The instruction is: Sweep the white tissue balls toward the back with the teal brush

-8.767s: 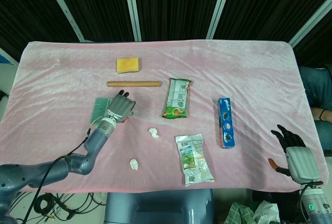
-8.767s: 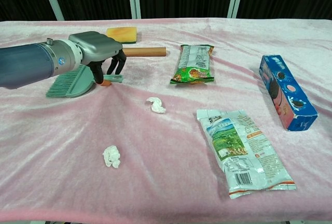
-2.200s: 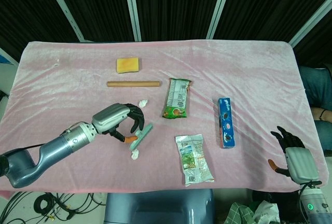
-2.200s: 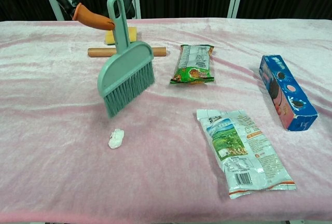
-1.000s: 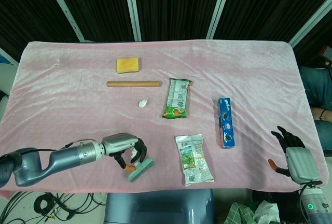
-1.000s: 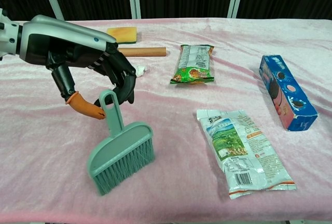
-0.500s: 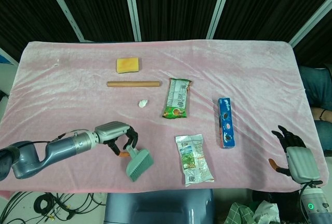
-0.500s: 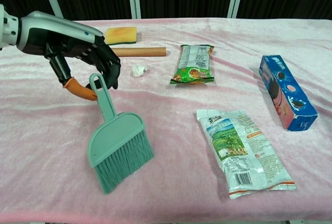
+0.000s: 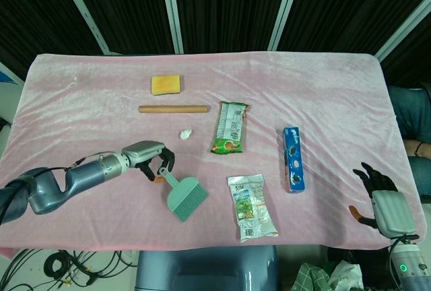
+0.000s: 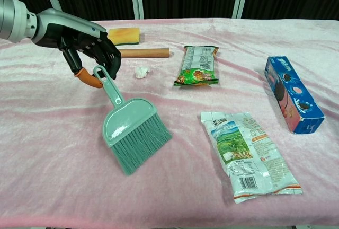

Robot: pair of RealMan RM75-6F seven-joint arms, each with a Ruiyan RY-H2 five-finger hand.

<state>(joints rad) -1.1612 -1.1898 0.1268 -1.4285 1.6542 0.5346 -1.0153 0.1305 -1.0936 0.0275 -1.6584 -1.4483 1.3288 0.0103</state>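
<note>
My left hand (image 9: 152, 158) (image 10: 87, 42) grips the handle of the teal brush (image 9: 185, 197) (image 10: 135, 130) at the front left of the pink table. From the hand, the brush slants toward the front right, with its bristles low over the cloth. One white tissue ball (image 9: 185, 133) (image 10: 141, 72) lies behind the brush, just in front of the wooden stick (image 9: 174, 109) (image 10: 143, 53). I see no other ball. My right hand (image 9: 380, 198) hangs off the table's front right corner with fingers apart, holding nothing; the chest view does not show it.
A yellow sponge (image 9: 166, 84) (image 10: 124, 35) lies at the back. A green snack pack (image 9: 229, 128) (image 10: 197, 65) sits mid-table, a white-green pouch (image 9: 252, 207) (image 10: 246, 155) near the front, and a blue cookie box (image 9: 292, 159) (image 10: 293, 93) to the right.
My left hand has drawn back from the front edge with the brush. The brush head has swung slightly to the right. The tissue ball lies farther back than at first.
</note>
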